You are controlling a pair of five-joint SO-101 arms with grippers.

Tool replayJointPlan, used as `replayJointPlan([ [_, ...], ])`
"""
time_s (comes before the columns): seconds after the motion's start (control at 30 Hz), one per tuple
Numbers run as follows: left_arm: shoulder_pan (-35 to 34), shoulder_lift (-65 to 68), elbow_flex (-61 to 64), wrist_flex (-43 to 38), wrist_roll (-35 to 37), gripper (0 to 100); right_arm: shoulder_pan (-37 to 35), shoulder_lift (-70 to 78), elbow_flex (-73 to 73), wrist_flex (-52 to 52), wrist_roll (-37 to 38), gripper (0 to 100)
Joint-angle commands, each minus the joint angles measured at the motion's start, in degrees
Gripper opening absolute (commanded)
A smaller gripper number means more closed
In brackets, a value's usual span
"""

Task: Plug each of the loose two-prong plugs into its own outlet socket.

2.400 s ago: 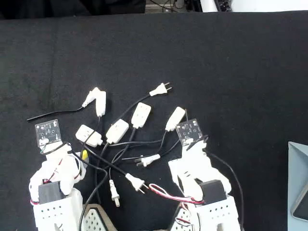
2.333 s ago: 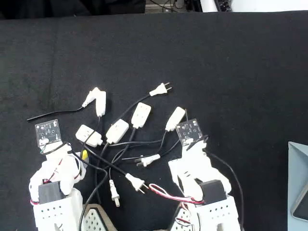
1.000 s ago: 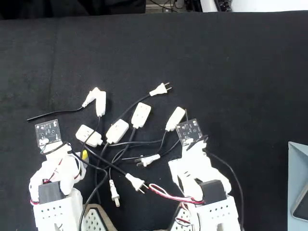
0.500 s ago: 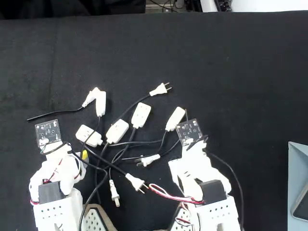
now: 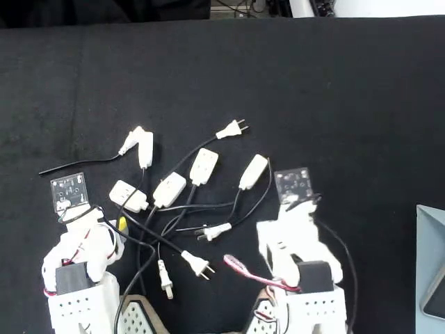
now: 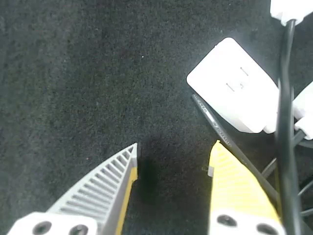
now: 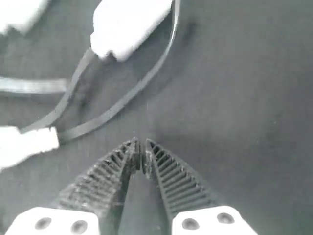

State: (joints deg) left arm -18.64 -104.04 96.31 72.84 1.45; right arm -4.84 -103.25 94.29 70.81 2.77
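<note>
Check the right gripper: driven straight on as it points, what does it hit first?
Probably the thin black cable crossing just ahead of the right gripper, with a white socket beyond it. Its height is unclear, so it could touch the black cloth first.

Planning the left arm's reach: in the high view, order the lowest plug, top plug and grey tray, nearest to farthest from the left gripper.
From the left gripper:
1. Lowest plug, between the arms.
2. Top plug, beyond the sockets.
3. Grey tray, right edge.
</note>
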Motion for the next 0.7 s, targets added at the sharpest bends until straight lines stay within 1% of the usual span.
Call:
replayJointPlan([
  [0.0,-0.66,-0.18,1.1,0.18,-0.7,23,2.11,-4.44,-6.64,-2.73,0.26,2.5],
  [0.17,-0.75,-0.18,1.1,0.18,-0.7,23,2.2,-3.56,-13.76,-0.62,-0.44,2.5],
  [0.27,-0.75,-0.18,1.1,0.18,-0.7,23,2.02,1.01,-19.74,2.37,-1.14,2.5],
  [0.53,-0.75,-0.18,1.1,0.18,-0.7,23,1.58,29.49,-34.86,2.29,-3.6,2.6],
  [0.67,-0.75,-0.18,1.1,0.18,-0.7,23,0.18,42.59,-39.25,-0.18,-8.26,2.7],
])
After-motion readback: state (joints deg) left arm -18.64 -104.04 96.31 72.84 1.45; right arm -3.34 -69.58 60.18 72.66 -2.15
